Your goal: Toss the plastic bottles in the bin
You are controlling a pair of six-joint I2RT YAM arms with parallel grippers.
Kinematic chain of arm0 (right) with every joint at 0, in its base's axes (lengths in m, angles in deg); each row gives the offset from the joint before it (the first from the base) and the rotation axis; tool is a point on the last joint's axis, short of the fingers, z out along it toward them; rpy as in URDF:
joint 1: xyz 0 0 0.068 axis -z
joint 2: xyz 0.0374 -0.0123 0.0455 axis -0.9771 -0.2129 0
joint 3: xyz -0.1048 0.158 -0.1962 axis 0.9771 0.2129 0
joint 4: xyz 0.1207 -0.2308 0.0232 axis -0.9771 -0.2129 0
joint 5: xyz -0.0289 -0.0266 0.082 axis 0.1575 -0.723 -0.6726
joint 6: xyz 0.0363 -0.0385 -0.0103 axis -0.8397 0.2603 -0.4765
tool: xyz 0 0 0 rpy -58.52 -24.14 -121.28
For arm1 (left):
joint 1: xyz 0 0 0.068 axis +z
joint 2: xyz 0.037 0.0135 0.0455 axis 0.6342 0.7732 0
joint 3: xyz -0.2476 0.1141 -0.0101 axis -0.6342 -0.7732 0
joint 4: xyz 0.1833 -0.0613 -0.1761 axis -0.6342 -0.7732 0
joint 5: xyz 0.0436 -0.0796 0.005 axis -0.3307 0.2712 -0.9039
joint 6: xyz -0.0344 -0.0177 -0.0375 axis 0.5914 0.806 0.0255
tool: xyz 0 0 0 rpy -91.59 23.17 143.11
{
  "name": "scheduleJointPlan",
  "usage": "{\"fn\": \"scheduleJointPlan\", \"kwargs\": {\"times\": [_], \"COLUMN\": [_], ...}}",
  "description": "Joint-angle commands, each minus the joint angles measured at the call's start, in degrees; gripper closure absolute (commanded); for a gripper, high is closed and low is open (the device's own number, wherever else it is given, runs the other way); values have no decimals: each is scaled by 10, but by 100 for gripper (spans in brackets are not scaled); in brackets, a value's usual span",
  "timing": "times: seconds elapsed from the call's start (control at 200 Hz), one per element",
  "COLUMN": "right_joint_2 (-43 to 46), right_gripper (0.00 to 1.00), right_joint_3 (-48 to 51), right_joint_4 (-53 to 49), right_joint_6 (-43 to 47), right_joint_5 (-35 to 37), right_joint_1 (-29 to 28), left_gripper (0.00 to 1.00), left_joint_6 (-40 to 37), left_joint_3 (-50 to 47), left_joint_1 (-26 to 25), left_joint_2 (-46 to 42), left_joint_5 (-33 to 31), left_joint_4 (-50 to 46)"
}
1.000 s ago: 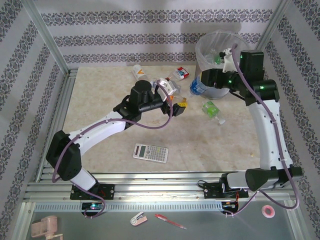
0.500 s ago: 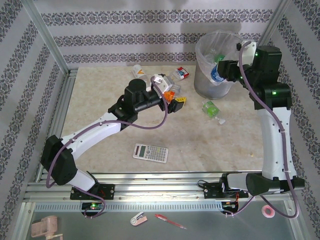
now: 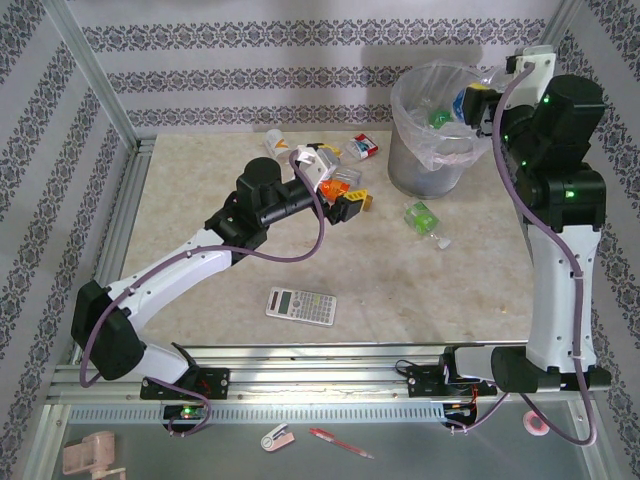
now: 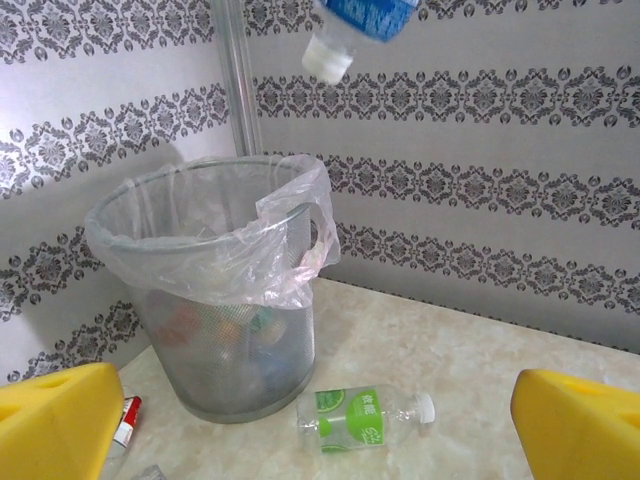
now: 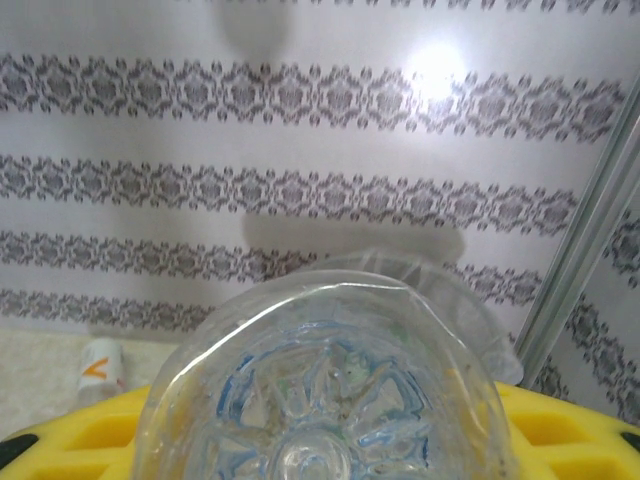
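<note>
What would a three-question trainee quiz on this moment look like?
1. True or false: the left gripper is shut on a bottle.
2. What does the right gripper hold up by the bin? A) a calculator B) a blue-labelled bottle C) a roll of tape
3. A white-capped bottle lies on its side on the table near the bin. What colour is its label?
Key: 1 false, its jaws stand open and empty. 2 B. 3 green.

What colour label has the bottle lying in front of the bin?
Green; bottle clearest in left wrist view.
</note>
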Motion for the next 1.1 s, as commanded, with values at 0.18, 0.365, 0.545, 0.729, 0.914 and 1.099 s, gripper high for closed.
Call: {"fn": "scheduleJointPlan", "kwargs": {"times": [0.18,0.365,0.545,0.729,0.914,1.099], "right_joint_2": [-2,11,14,3,-38,-122], "right_gripper": [63,65,66,66,66,61], "right_joint_3": [-40,-11,0,-1,-21,-45], "right_joint_4": [110,197,247,278,272,242], "right_joint_6": [26,26,25,30,33,7], "right_joint_5": [38,51,55,52,44,36], "right_joint_1": [10,10,10,11,11,27], "left_gripper": [0,0,0,0,0,0], "left_joint_6": [2,0,-1,-2,-4,-7], "left_joint_3": [-10,-18,-27,-33,-40,-48], "left_joint_1": [-6,-6,-6,-6,-6,-6], "left_joint_2": [-22,-29,-35,-38,-46,-63], "left_joint_5": [-17,-27,-37,-45,-58,-77], "left_joint_4": [6,4,6,8,1,-17]}}
